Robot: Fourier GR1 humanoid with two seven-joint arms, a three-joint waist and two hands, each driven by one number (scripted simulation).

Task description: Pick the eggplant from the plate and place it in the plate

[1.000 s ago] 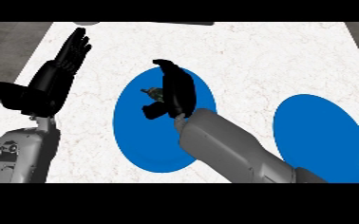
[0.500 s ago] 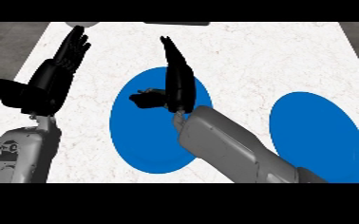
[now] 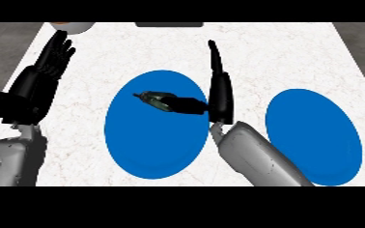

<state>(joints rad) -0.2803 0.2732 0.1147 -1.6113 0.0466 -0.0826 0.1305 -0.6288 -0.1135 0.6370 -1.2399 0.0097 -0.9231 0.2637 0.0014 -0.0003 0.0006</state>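
Note:
A small dark eggplant (image 3: pixel 155 99) lies on the left blue plate (image 3: pixel 149 145), in its upper middle. My right hand (image 3: pixel 219 92) stands edge-on at that plate's right rim, open, with its fingers straight and pointing away from me. Its thumb (image 3: pixel 188 106) reaches left, and the thumb's tip touches or nearly touches the eggplant's right end. A second blue plate (image 3: pixel 311 135) lies to the right with nothing on it. My left hand (image 3: pixel 41 79) rests open at the left edge of the view, fingers up, away from both plates.
An orange and white object (image 3: pixel 73 26) shows at the counter's far left corner. A dark flat thing (image 3: pixel 170 24) lies at the far edge. The grey right forearm (image 3: pixel 257 157) crosses the gap between the two plates.
My right hand was curled over the eggplant and has straightened its fingers and shifted right to the plate's rim. The eggplant now shows on the plate. The left hand has shifted a little to the left.

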